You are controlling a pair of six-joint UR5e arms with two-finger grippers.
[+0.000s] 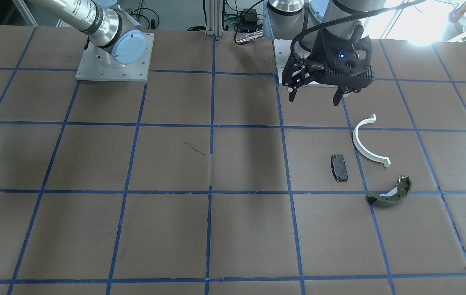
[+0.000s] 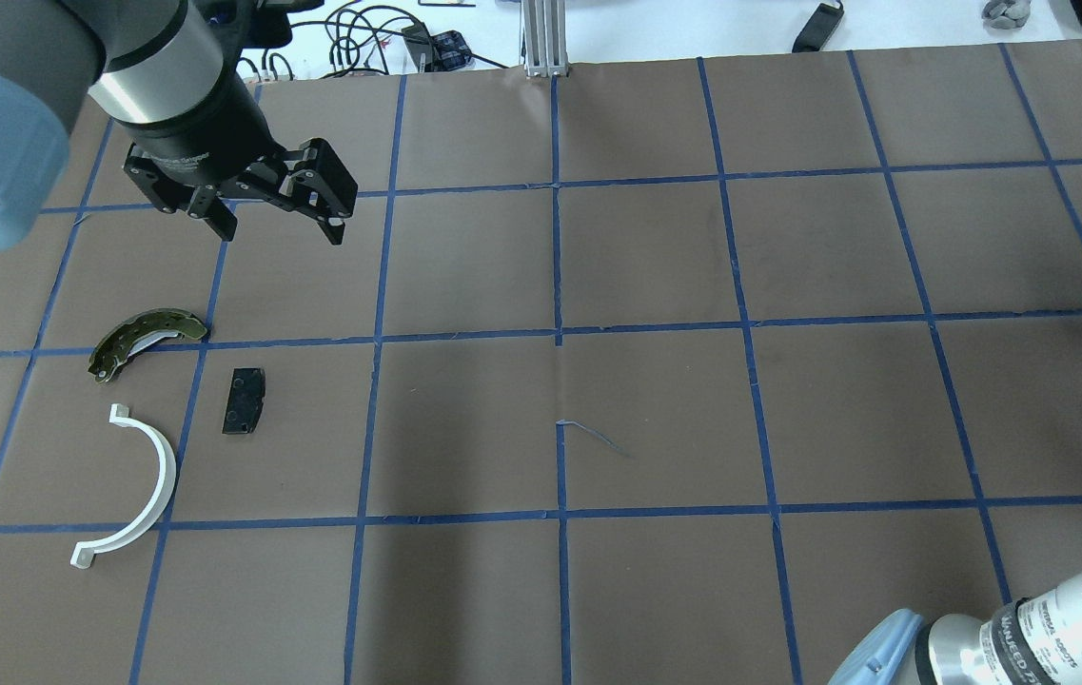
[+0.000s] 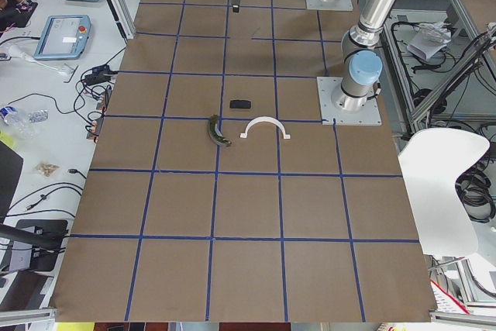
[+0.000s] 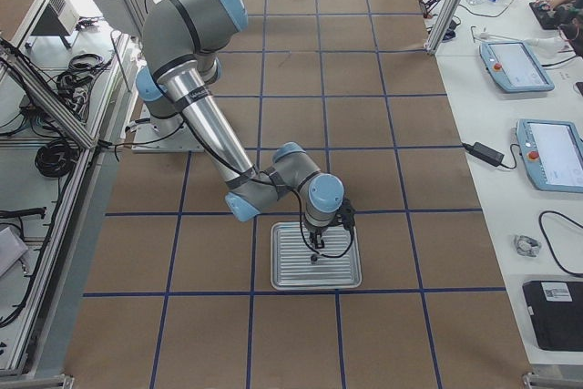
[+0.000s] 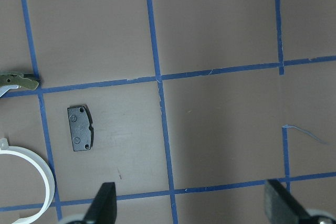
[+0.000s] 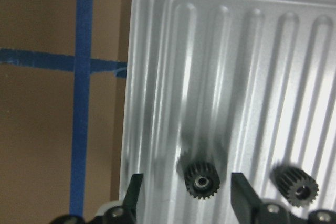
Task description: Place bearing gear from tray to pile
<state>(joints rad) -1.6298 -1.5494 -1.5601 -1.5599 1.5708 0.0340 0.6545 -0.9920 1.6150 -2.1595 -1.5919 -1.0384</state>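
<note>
A small black bearing gear lies on the ribbed silver tray; a second gear lies to its right. My right gripper is open, low over the tray, its fingers either side of the first gear and not touching it. The tray also shows in the exterior right view. The pile lies at the table's left: a white half-ring, a black pad and an olive brake shoe. My left gripper is open and empty, raised beyond the pile.
The table is brown paper with a blue tape grid. The arm bases stand at the robot's edge. Cables and pendants lie off the table's far edge.
</note>
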